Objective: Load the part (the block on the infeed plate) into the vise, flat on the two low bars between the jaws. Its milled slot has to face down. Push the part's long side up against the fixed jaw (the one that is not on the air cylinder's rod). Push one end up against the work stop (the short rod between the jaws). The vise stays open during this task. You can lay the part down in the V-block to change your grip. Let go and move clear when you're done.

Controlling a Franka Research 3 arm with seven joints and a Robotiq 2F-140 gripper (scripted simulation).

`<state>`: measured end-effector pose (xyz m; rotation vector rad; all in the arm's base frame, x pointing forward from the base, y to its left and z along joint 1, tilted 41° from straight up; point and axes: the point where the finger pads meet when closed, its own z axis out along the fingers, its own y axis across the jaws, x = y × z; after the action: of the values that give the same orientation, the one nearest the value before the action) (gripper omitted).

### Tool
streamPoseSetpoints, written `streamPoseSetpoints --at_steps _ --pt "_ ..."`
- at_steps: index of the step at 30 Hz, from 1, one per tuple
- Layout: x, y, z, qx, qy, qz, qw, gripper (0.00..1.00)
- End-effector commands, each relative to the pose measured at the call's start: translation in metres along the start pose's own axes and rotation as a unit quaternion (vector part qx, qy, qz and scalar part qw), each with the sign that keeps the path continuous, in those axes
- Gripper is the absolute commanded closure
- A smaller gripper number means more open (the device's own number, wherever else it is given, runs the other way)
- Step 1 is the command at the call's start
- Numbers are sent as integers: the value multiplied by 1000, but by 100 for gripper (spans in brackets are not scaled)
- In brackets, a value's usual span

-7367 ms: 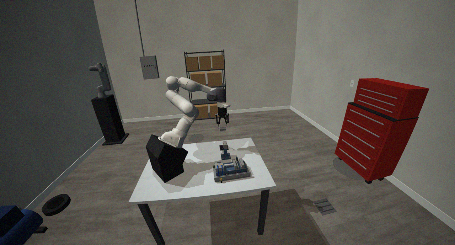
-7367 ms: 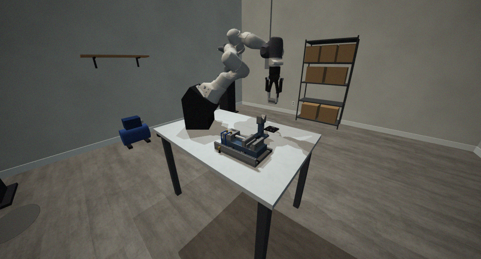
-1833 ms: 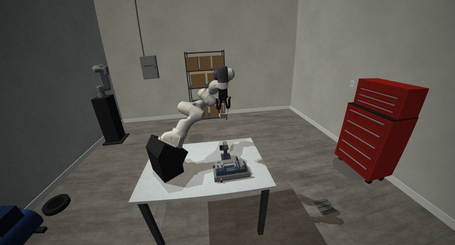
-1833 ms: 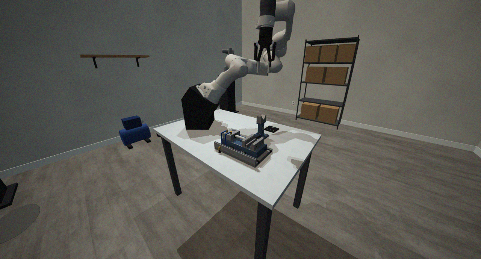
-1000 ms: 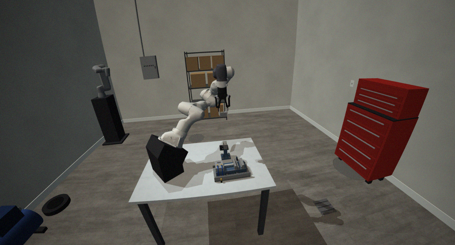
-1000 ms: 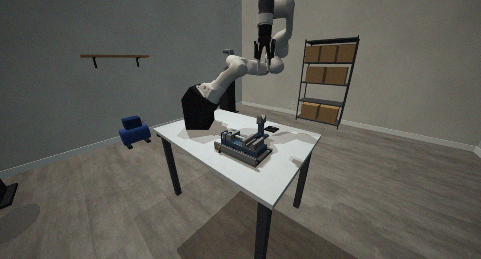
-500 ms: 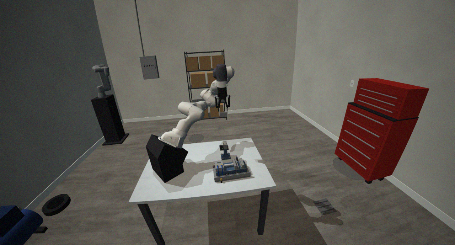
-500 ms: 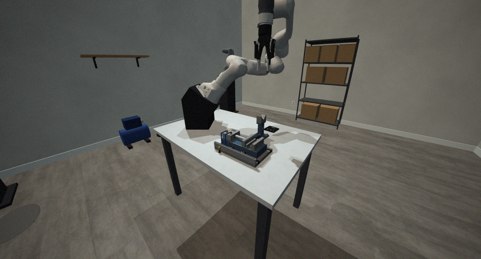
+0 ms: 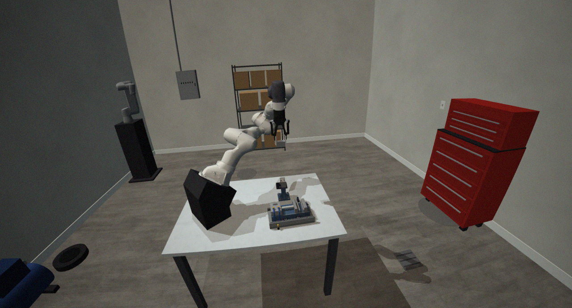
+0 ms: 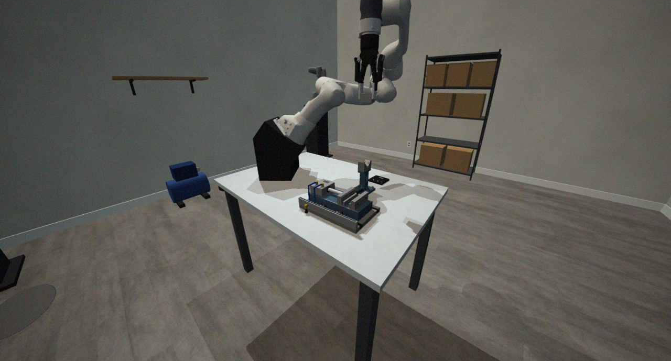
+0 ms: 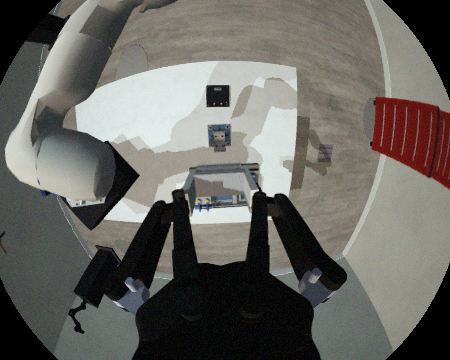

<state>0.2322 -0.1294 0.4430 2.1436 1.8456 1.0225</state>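
My gripper (image 9: 280, 132) (image 10: 367, 89) (image 11: 219, 177) hangs high above the white table (image 9: 208, 234) (image 10: 375, 253) (image 11: 139, 114), pointing straight down. It is shut on the part (image 9: 282, 141), a small pale block between the fingertips. In the wrist view the part is hard to tell apart from the vise far below it. The vise (image 9: 291, 215) (image 10: 339, 203) stands open near the table's front edge, with the blue air cylinder at its left end. The V-block (image 9: 282, 187) (image 10: 364, 170) (image 11: 220, 135) stands on a blue post behind the vise. The black infeed plate (image 10: 378, 179) (image 11: 219, 96) lies bare beyond it.
The arm's black base (image 9: 208, 202) (image 10: 274, 154) stands on the table's left side. A red tool chest (image 9: 476, 162) stands off to the right. A shelf with boxes (image 10: 457, 110) stands against the back wall.
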Motion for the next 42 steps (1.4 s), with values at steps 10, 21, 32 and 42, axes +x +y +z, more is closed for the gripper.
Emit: streamPoseSetpoints --at_steps 10,21,32,42 --pt "-5 0 1 0 3 1 1000 100" --pt "-15 -3 4 2 10 0 1000 100" --pt "-27 -6 7 5 19 -2 1000 100" --pt "-45 -13 13 7 33 -6 999 100"
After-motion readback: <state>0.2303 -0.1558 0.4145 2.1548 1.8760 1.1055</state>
